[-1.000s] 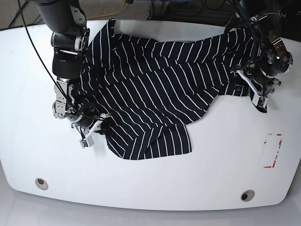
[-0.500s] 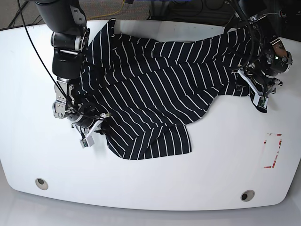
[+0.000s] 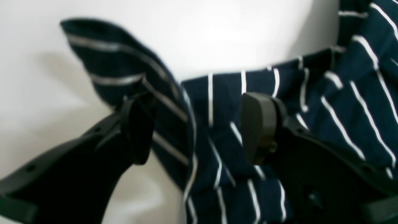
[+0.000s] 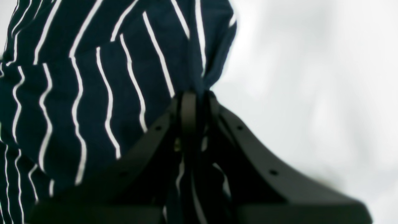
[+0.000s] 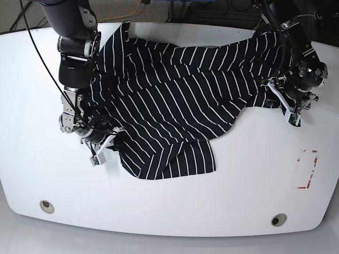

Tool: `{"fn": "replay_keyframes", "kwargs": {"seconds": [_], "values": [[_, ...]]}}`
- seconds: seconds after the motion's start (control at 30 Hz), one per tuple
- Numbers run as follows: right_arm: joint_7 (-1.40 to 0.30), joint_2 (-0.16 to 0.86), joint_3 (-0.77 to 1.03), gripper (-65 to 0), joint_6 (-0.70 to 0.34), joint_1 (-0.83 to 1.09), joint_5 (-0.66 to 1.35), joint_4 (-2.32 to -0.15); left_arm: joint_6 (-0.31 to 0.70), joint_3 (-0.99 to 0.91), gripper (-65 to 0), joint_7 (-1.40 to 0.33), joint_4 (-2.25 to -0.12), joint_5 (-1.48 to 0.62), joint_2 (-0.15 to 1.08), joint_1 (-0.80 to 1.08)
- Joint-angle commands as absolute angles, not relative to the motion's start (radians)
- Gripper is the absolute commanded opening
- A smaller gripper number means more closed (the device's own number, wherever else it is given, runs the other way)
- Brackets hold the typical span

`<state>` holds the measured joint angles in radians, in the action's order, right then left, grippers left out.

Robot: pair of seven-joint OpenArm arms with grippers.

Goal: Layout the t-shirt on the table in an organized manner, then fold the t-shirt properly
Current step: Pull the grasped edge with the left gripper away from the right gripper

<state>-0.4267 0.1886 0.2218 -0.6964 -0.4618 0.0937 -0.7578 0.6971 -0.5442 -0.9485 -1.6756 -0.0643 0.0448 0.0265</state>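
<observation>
Overhead, the base view is showing the whole striped t-shirt [image 5: 175,100] lying crumpled across the far half of the white table [image 5: 169,206], something neither wrist camera is taking in. The right wrist view is revealing that the right gripper [image 4: 196,102] is pinched together on a fold of the t-shirt's edge, with bare tabletop beside it. The left wrist view is showing the left gripper [image 3: 199,127] with its jaws standing apart, fabric lying between and beneath the two pads [image 3: 258,127], gripping nothing.

The garment's long axis is running from the table's far right side, where the left gripper is hanging over a bunched end, diagonally toward the near left, where the right gripper is holding it. One lobe is hanging down toward the table's middle.

Two round grommets [image 5: 46,206] are sitting near the near edge, and a red-marked rectangle [image 5: 308,168] is lying by the right edge. Cables [image 5: 139,6] are trailing across the dark floor beyond the far edge.
</observation>
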Motion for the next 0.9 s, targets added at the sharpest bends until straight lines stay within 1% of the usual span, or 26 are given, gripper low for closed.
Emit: {"fn": "replay_keyframes", "kwargs": {"seconds": [0.0,0.33,0.4,0.43,0.5,0.63,0.73,0.8,0.87], "values": [[-0.472,0.194,0.219,-61.9,-0.694,-0.469,0.067,-0.760,0.698,-0.545,-25.0,-0.915,-1.646,-0.047,0.054,-0.004],[-0.472,0.196,0.220,-62.0,-0.694,-0.469,0.067,-0.760,0.698,-0.545,-25.3,-0.892,-1.561,-0.036,0.054,-0.036],[-0.472,0.196,0.220,-62.0,-0.694,-0.469,0.067,-0.760,0.698,-0.545,-27.2,-0.878,-1.557,-0.036,0.054,-0.036],[-0.472,0.196,0.220,-62.0,-0.694,-0.469,0.067,-0.760,0.698,-0.545,-29.6,-0.872,-1.552,-0.036,0.054,-0.036],[-0.472,0.196,0.220,-62.0,-0.694,-0.469,0.067,-0.760,0.691,-0.545,-36.3,-0.855,-1.550,-0.036,0.054,-0.036],[-0.472,0.205,0.220,-62.0,-0.694,-0.469,0.067,-0.760,0.639,-0.545,-52.2,-0.842,-1.550,-0.036,0.054,-0.036],[-0.472,0.206,0.220,-62.0,-0.694,-0.469,0.068,-0.760,0.624,-0.545,-62.0,-0.842,-1.550,-0.036,0.056,-0.036],[-0.472,0.208,0.220,-62.0,-0.694,-0.469,0.068,-0.760,0.621,-0.545,-63.3,-0.842,-1.550,-0.036,0.058,-0.036],[-0.472,0.208,0.220,-62.1,-0.694,-0.469,0.068,-0.760,0.621,-0.549,-62.1,-0.842,-1.557,-0.038,0.059,-0.036]]}}
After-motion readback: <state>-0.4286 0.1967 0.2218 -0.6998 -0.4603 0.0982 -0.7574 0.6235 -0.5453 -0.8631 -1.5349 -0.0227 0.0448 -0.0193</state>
